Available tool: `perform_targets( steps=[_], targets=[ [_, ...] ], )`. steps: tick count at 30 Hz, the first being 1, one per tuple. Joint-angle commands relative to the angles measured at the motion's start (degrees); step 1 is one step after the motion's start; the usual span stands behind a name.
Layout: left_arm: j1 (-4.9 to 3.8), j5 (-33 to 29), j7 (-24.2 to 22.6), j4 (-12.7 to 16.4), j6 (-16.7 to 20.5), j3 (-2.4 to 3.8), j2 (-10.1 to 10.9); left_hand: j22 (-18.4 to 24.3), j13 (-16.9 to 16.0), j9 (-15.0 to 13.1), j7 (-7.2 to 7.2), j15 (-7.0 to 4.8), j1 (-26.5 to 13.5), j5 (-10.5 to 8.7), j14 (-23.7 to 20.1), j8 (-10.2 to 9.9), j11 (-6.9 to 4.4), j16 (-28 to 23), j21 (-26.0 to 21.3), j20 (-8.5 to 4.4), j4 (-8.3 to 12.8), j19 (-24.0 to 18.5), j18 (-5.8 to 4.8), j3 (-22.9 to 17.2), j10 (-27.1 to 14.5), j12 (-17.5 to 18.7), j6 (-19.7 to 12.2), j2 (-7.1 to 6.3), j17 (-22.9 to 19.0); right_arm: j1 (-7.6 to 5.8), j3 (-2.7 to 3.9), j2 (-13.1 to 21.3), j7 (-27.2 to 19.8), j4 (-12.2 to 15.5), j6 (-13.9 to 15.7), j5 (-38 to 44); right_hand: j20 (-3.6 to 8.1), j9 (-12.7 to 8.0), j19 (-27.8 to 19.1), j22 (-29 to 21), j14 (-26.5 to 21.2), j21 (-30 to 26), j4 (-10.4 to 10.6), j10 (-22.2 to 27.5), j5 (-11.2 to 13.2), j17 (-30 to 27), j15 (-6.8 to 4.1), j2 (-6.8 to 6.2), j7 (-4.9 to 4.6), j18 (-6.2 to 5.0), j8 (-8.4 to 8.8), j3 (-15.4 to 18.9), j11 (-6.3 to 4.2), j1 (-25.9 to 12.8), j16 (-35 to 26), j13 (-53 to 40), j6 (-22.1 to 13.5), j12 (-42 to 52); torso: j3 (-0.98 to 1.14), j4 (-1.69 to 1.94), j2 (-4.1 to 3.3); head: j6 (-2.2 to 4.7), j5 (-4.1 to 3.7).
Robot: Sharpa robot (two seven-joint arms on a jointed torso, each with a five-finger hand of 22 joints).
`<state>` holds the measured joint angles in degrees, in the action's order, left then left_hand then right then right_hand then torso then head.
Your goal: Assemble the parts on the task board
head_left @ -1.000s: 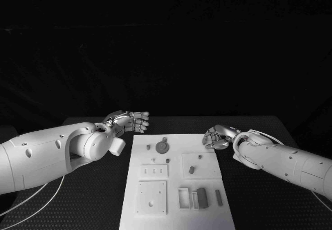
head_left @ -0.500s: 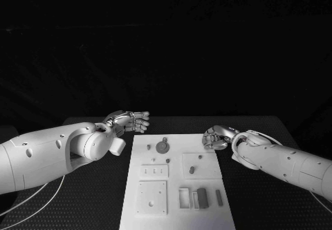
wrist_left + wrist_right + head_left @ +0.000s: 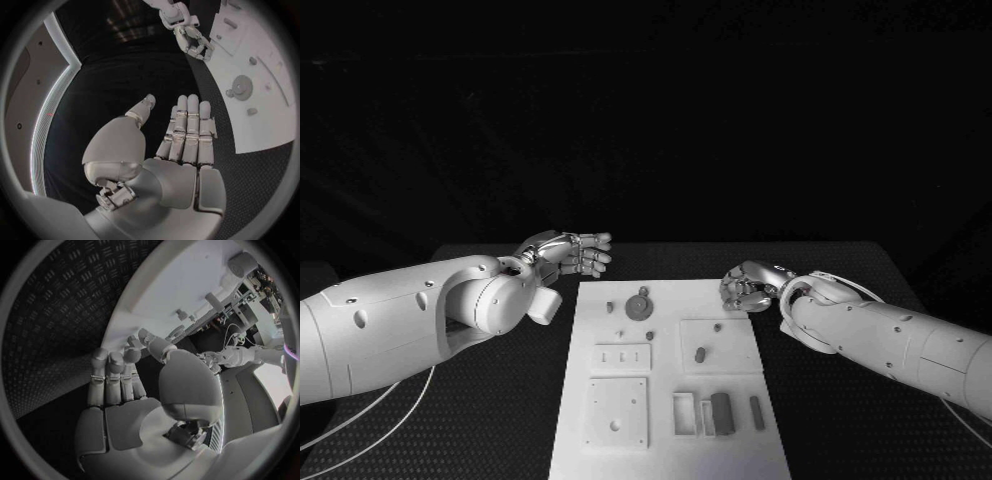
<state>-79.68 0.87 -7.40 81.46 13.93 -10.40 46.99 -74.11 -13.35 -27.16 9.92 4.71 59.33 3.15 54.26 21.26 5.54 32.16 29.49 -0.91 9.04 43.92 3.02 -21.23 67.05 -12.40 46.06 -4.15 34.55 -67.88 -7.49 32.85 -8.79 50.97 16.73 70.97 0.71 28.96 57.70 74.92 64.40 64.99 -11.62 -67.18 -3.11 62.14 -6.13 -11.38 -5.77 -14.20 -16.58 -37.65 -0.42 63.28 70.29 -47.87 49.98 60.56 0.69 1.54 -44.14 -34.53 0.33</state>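
Seen from the head camera, the white task board [image 3: 668,375] lies lengthwise in the middle of the black table [image 3: 834,400], with small grey parts [image 3: 721,412] resting on it and a round part [image 3: 638,305] near its far end. The left hand [image 3: 571,253] hovers above the table just off the board's far left corner, fingers slightly curled and apart, holding nothing. The right hand [image 3: 751,285] is at the board's far right edge, fingers curled inward; whether they touch the board cannot be told.

From the left wrist, the left hand [image 3: 181,135] shows its fingers extended side by side, thumb apart, empty over the dark table, the task board [image 3: 269,110] beside it, the right hand [image 3: 190,37] beyond.

From the right wrist, the right hand [image 3: 134,380] has fingers bent at the board's edge [image 3: 187,290], gripping no part.
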Motion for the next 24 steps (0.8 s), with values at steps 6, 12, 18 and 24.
perform_targets(
  steps=[6, 12, 18, 24],
  targets=[
    [-0.05, 0.30, -0.42, -0.13, -1.06, 0.03, -0.29, 0.06, -0.08, -0.10, 0.36, 0.06, -0.62, -0.21, -0.16, -0.30, 0.12, -0.21, 0.23, -0.02, 0.21, -0.57, 0.92, -0.06, -0.20, 0.22, -0.07, 0.12, 0.06, 0.03, 0.00, 0.01, -0.43, -0.08, -0.26, 0.79, 0.33, -0.14, 0.07, 0.77, 0.03, 0.18, -0.67, -0.29, 0.32, 0.00, -0.23, 0.28, -0.10, -0.80, 0.24, -0.93, -0.11, 0.83, 0.31, 0.02, -0.25, 0.20, -0.01, -0.07, -0.04, -0.16, 0.01],
    [-0.05, 0.30, -0.34, -0.11, -1.04, 0.03, -0.33, 0.07, -0.09, -0.11, 0.36, 0.06, -0.64, -0.21, -0.16, -0.31, 0.12, -0.22, 0.24, -0.02, 0.23, -0.57, 0.93, -0.08, -0.19, 0.23, -0.07, 0.14, 0.07, 0.03, 0.00, 0.17, -0.65, 0.05, -1.21, 1.44, 0.33, -0.39, -0.11, 0.76, -0.17, 0.16, -1.94, -0.15, 0.32, -0.03, -0.44, 0.34, 0.34, -0.80, 0.80, -1.89, -0.48, 2.39, 0.28, 0.05, -1.46, 0.15, 0.07, -0.08, 0.03, -0.29, 0.05],
    [-0.05, 0.30, -0.25, -0.14, -1.04, 0.03, -0.30, 0.07, -0.09, -0.11, 0.37, 0.05, -0.65, -0.20, -0.15, -0.33, 0.12, -0.22, 0.25, -0.02, 0.25, -0.57, 0.93, -0.11, -0.20, 0.25, -0.09, 0.16, 0.07, 0.03, 0.00, 0.33, -0.71, 0.12, -1.46, 1.51, 0.22, -0.25, -0.27, 0.81, -0.36, 0.19, -2.31, -0.06, 0.32, 0.02, -0.62, 0.69, 0.72, -0.80, 0.47, -2.26, -0.81, 2.65, 0.34, 0.03, -1.02, 0.17, 0.07, 0.00, 0.05, -0.28, -0.08],
    [-0.05, 0.30, -0.21, -0.20, -1.03, 0.03, -0.35, 0.07, -0.10, -0.12, 0.37, 0.05, -0.65, -0.20, -0.15, -0.34, 0.12, -0.22, 0.25, -0.02, 0.27, -0.57, 0.93, -0.14, -0.19, 0.26, -0.09, 0.18, 0.08, 0.03, 0.00, 0.22, -1.15, 0.29, -1.10, 1.42, 0.11, -0.07, -0.38, 0.86, -0.49, 0.29, -2.42, -0.03, 0.32, 0.10, -0.71, 0.93, 0.76, -0.80, 0.04, -3.07, -0.84, 2.80, 0.49, -0.04, -0.37, 0.29, 0.08, -0.04, 0.05, -0.28, -0.05]
  ],
)
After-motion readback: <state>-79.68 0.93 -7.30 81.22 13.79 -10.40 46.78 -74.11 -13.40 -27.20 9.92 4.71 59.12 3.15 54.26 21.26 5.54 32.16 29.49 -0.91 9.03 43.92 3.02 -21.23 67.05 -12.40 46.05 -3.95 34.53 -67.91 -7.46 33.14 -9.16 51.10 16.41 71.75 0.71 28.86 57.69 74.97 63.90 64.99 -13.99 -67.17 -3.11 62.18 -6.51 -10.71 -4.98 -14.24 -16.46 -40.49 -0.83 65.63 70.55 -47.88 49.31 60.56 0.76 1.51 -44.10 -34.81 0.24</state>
